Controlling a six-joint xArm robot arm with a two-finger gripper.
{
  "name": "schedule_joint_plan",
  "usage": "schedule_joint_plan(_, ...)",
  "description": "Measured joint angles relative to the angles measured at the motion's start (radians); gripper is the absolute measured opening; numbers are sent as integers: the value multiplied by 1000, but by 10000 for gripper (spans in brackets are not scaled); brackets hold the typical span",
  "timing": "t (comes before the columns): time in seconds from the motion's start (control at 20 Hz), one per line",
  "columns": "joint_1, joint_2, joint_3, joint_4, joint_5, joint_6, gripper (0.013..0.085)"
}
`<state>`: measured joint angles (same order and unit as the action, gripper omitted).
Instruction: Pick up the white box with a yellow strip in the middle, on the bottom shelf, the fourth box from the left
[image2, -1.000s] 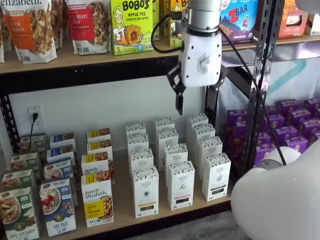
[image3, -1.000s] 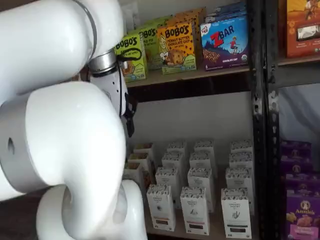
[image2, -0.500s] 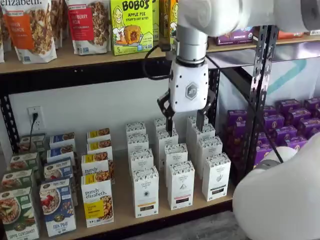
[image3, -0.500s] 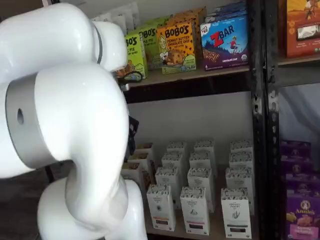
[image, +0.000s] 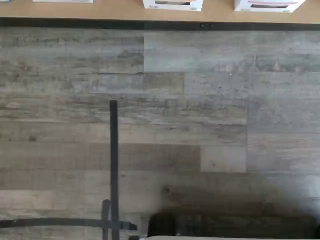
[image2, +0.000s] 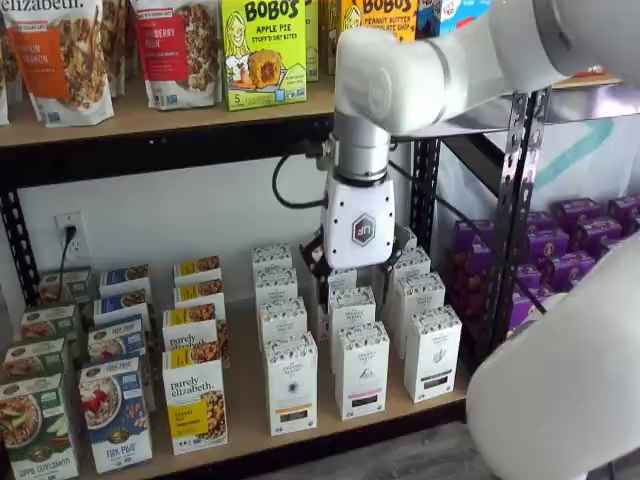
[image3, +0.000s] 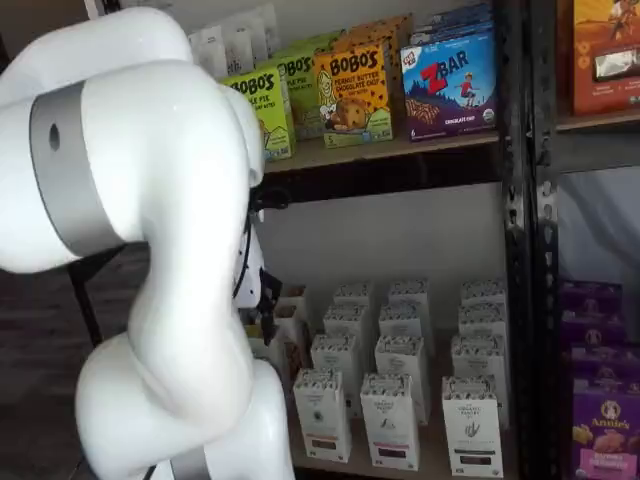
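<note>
One white robot arm (image2: 470, 60) fills the upper right of a shelf view, bends down across the middle of the frame, and shows again as a rounded bulk at lower right. It fills the left half of the frame in a shelf view (image3: 150, 250), covering much of the stock behind it.

Below it runs the bottom shelf (image2: 245, 425), a pale tan board with a black front rail, and the wrist view catches its front edge (image: 115, 11) beside grey wood-plank flooring (image: 200, 125). An upper shelf (image2: 150, 120) carries granola bags and a green Bobo's box (image2: 263, 50). Purple cartons (image2: 580, 250) are stacked at far right, beyond a black perforated upright (image2: 512, 200).

Three columns of tall white cartons (image2: 345, 300) stand at the centre of the lower board, with purely elizabeth boxes (image2: 193, 400) just left of them.

The gripper (image2: 356, 255), its white body upright, hangs low over the rear of the middle column, just above the carton tops. Only dark slivers of its fingers show at either side of the body, so how far the claw is parted cannot be told, and nothing is seen in its hold.

The white box (image2: 291, 385), with its tan strip low on the front, stands upright at the front of the left column, at the board's front edge, below and left of the claw and apart from it.
</note>
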<state>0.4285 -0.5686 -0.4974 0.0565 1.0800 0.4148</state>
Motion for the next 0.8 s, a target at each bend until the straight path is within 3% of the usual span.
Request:
schedule_joint_plan(0.25,-1,82,16,-8,-114,-3,850)
schedule_joint_plan(0.8,-68,290,16,26,-311,-101,850)
